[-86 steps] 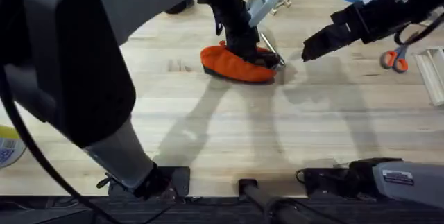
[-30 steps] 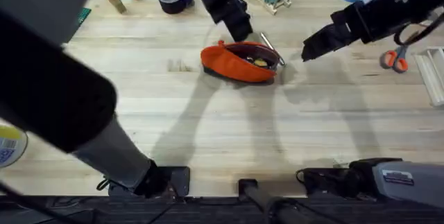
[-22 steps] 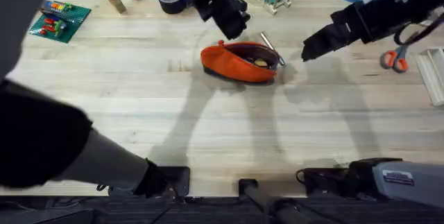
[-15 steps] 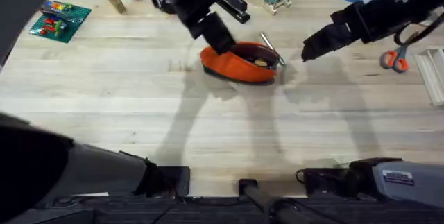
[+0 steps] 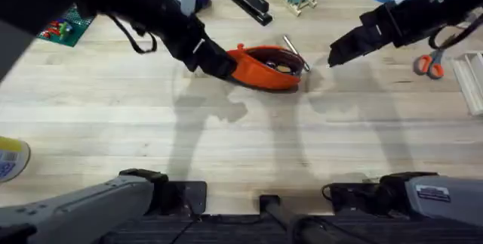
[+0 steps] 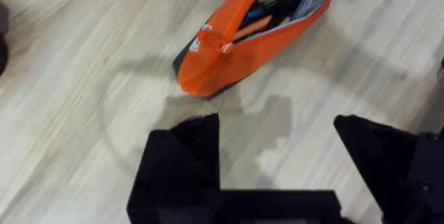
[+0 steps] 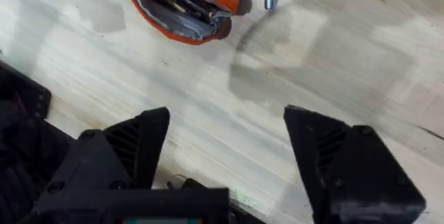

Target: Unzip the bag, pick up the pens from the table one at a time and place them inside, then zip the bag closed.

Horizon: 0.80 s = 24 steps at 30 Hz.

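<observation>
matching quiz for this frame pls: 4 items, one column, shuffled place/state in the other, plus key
Items:
1. bag
2. silvery pen
3. stapler
4. scissors

Place or state:
A. black, near the table's far edge
B. unzipped, contents showing
C. orange-handled, near the right edge of the overhead view, beyond the right arm
D. lying on the table just beside the bag's open end

Pairs: 1-B, 2-D, 3-A, 4-C
</observation>
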Motion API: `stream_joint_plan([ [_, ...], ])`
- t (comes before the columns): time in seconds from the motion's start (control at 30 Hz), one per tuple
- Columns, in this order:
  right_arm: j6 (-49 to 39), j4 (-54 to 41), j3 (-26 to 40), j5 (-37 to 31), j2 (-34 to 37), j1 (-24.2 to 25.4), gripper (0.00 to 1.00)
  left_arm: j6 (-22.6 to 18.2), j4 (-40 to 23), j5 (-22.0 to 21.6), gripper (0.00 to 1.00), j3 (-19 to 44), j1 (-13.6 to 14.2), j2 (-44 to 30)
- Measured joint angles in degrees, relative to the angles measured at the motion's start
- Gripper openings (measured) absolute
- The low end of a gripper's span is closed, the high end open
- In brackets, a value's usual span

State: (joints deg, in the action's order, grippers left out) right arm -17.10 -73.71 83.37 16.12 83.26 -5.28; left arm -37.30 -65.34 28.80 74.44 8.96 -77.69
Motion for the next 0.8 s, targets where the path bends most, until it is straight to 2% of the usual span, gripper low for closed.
stream_joint_plan([
  [0.1, 0.0, 0.02, 0.0, 0.0, 0.0, 0.0, 0.996, -1.23, 1.98, 3.07, 0.996, -3.55, -1.16, 1.38],
  [0.17, 0.0, 0.02, 0.0, 0.02, 0.0, 0.0, 0.996, -3.47, 1.73, 5.96, 0.997, -5.1, -3.0, 2.06],
  [0.37, 0.7, 0.7, 0.0, 0.01, 0.0, 0.0, 0.996, -12.97, 0.76, 17.06, 0.995, -8.43, -12.57, 2.43],
  [0.47, 1.81, 2.55, 0.0, 0.02, 0.0, 0.0, 0.996, -17.93, -0.9, 20.72, 0.993, -9.13, -15.87, 2.43],
  [0.6, 2.86, 5.36, 0.0, -0.15, 0.0, 0.0, 0.996, -21.6, -0.96, 23.15, 0.993, -9.2, -16.56, 2.43],
  [0.8, 4.9, 5.83, 0.95, -3.94, 0.32, -0.02, 0.996, -23.63, -1.05, 24.57, 0.995, -9.21, -16.55, 2.43],
])
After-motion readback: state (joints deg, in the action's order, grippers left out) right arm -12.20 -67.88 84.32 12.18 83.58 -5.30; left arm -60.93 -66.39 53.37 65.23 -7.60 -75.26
